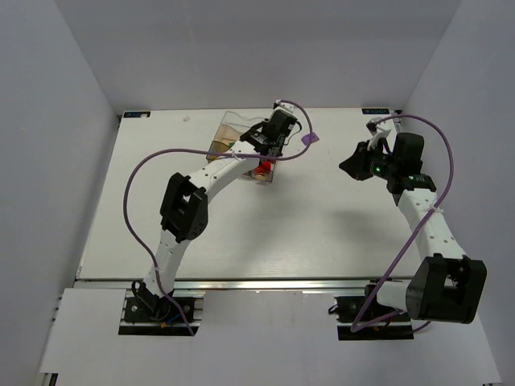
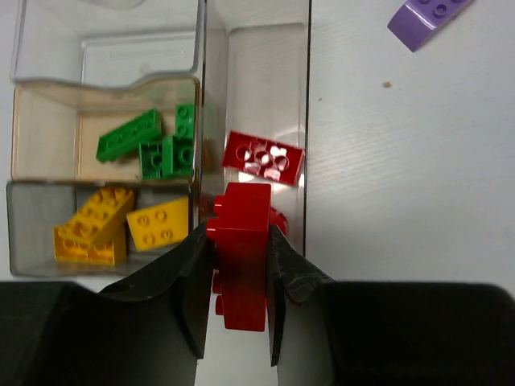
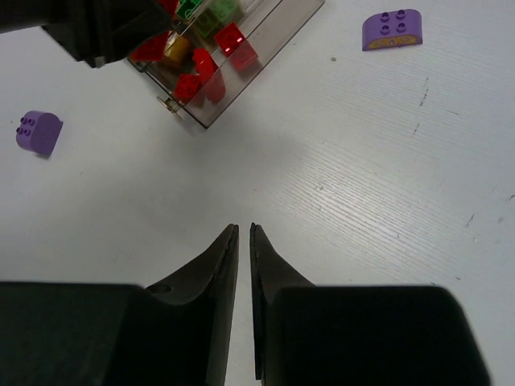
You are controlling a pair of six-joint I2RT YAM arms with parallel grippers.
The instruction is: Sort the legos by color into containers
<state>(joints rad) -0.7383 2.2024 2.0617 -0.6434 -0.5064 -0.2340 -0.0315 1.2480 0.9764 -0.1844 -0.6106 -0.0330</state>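
Green, yellow and red legos (image 2: 149, 145) lie sorted in the box (image 2: 308, 121); left end effector (image 2: 240, 233) clamps another red brick (image 2: 241, 273) above it — two purple bricks (image 3: 392, 30) wait on the bench (image 3: 362, 201), right end effector (image 3: 244, 229) nearly closed, empty.

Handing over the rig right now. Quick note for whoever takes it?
Left gripper: shut on the held red brick, over the box, above its red compartment, where other red bricks lie.
Right gripper: almost shut, nothing in it, over the table.
Done: green bricks and yellow bricks, each in their own compartment.
Left: release the held red; two purple bricks lie on the table outside the box.
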